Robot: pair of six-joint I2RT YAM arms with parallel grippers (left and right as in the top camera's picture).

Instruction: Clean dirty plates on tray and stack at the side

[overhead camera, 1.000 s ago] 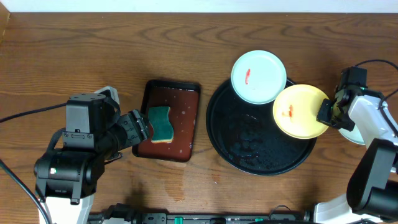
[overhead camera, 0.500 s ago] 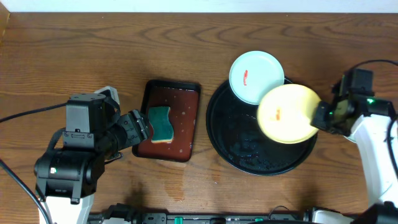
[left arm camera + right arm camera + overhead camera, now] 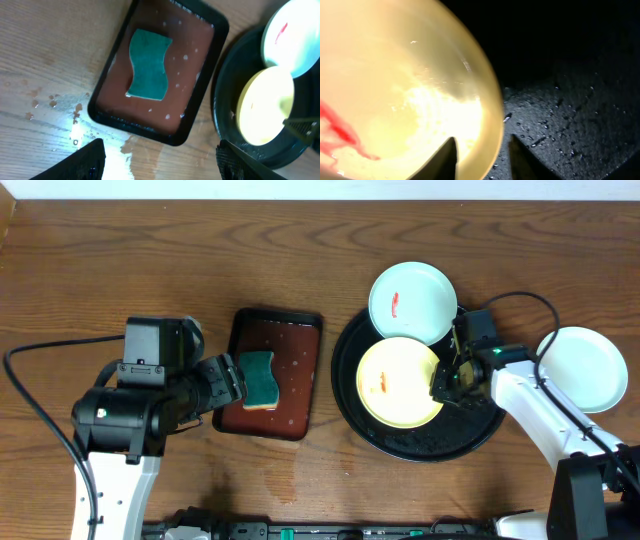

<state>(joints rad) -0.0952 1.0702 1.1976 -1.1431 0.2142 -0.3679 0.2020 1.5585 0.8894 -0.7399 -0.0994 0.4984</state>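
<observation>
Right wrist view, closest in: my right hand [image 3: 484, 156] stands astride the rim of the yellow plate [image 3: 395, 90], fingers [image 3: 445, 160] parted, pinching nothing; that plate lies in the black tray [image 3: 570, 75], red smear unwiped. My left hand [image 3: 172, 162] hangs wide open, empty, near the sponge [image 3: 147, 64]. Farther back a smeared pale plate [image 3: 412, 304] overlaps the tray's rim. One clean white plate [image 3: 583, 368] sits on the table [image 3: 100, 270] beside the tray: one done, two left, I judge.

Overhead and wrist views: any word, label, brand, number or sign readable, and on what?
None readable in any view.
No lettering shows on the yellow plate, the pale plate beside it, the pale plate at far right, the black tray, the red-brown tray or the sponge.
The red marks on two plates are smears, not writing.
</observation>
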